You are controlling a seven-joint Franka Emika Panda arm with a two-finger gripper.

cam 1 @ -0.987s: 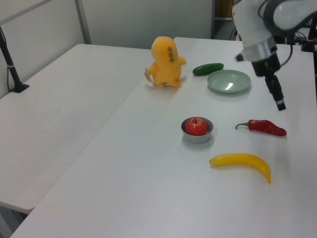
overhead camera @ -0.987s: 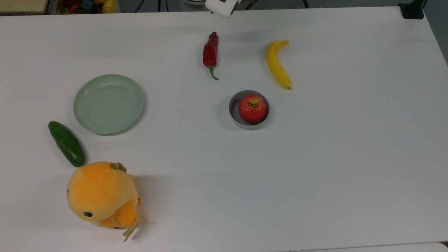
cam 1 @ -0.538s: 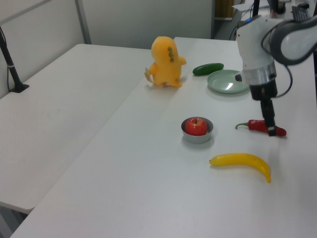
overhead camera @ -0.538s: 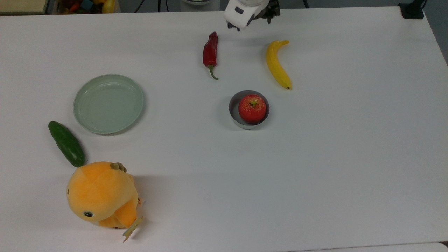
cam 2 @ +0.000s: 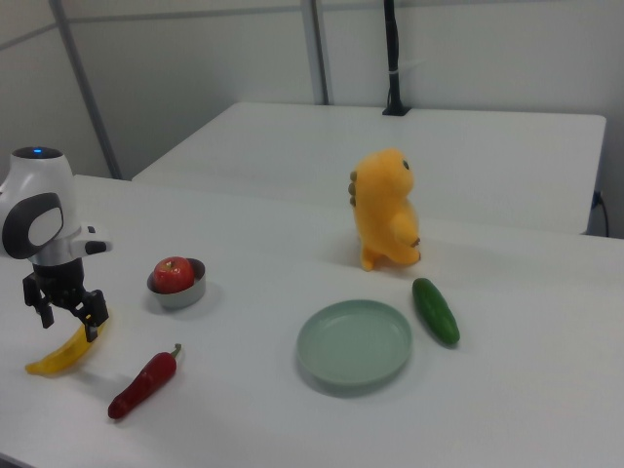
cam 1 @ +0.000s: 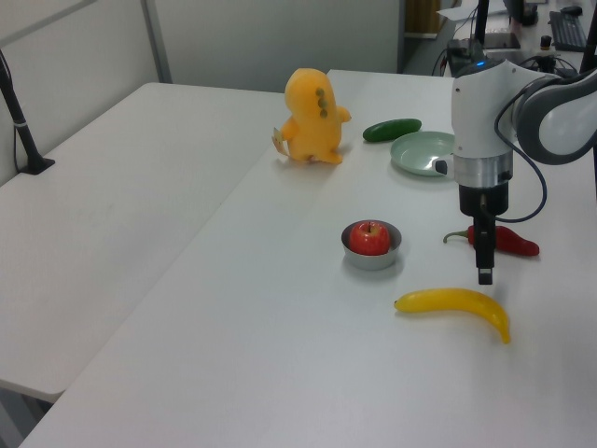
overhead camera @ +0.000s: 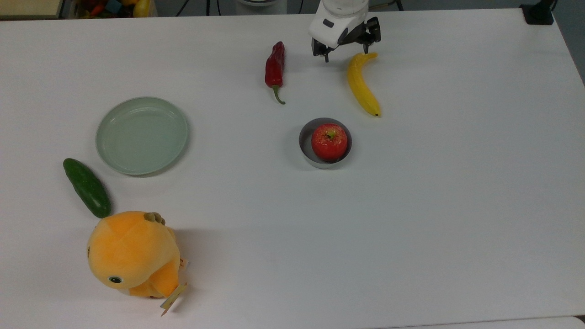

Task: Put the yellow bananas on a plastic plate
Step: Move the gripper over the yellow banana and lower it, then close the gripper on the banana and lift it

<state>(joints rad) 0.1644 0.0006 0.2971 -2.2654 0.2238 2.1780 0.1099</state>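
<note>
The yellow banana (overhead camera: 361,84) lies on the white table at the top view's upper right, and it shows near the front in the left view (cam 1: 457,301) and at the right view's left (cam 2: 60,355). My gripper (overhead camera: 346,52) hangs open just by the banana's stem end, nothing between its fingers; it also appears in the left view (cam 1: 484,269) and the right view (cam 2: 68,317). The pale green plastic plate (overhead camera: 141,135) sits bare far off at the top view's left, also seen in the left view (cam 1: 424,154) and the right view (cam 2: 354,346).
A red chili pepper (overhead camera: 274,66) lies to the left of the gripper in the top view. A grey metal bowl (overhead camera: 304,137) holding a red apple (overhead camera: 329,141) stands below the banana. A green cucumber (overhead camera: 87,187) and an orange plush toy (overhead camera: 132,251) sit near the plate.
The gripper has come from the table's far edge rightward and down in the top view, lowering past the chili to the banana's stem end. Nothing on the table has moved.
</note>
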